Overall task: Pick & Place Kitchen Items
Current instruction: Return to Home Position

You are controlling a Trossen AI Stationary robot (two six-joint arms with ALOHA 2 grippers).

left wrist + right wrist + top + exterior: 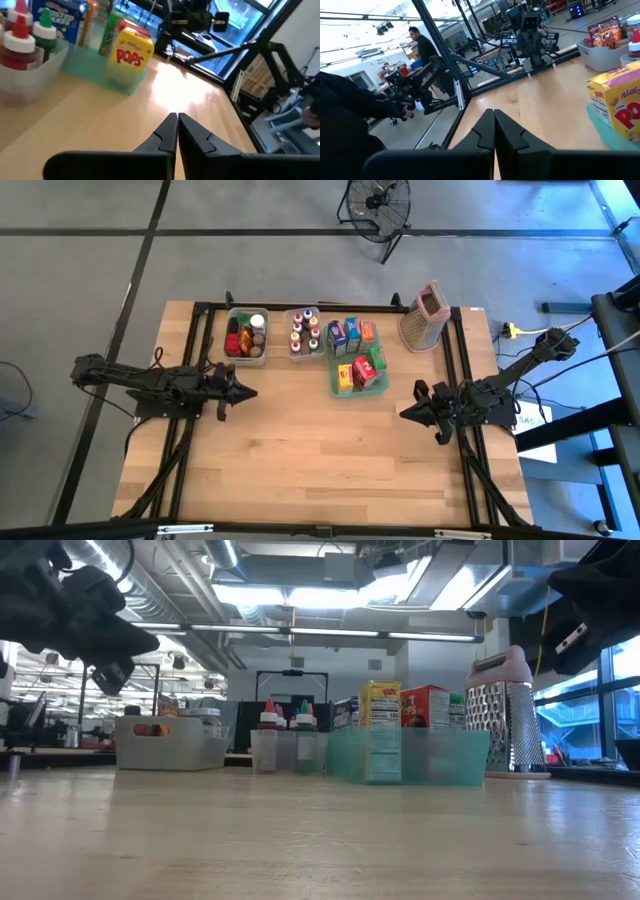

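High view — cartons [352, 332], left gripper [250, 392] — apart

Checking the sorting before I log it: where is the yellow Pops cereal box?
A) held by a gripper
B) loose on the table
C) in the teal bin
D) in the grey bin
C: the yellow Pops box stands inside the teal bin.

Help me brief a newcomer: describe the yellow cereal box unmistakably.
Find the box grater at the far edge of the table; the green bin sits beside it, on its left-arm side. In the bin's nearer row, the yellow cereal box stands farthest from the grater, beside a red carton; it alone is yellow, marked POPS.
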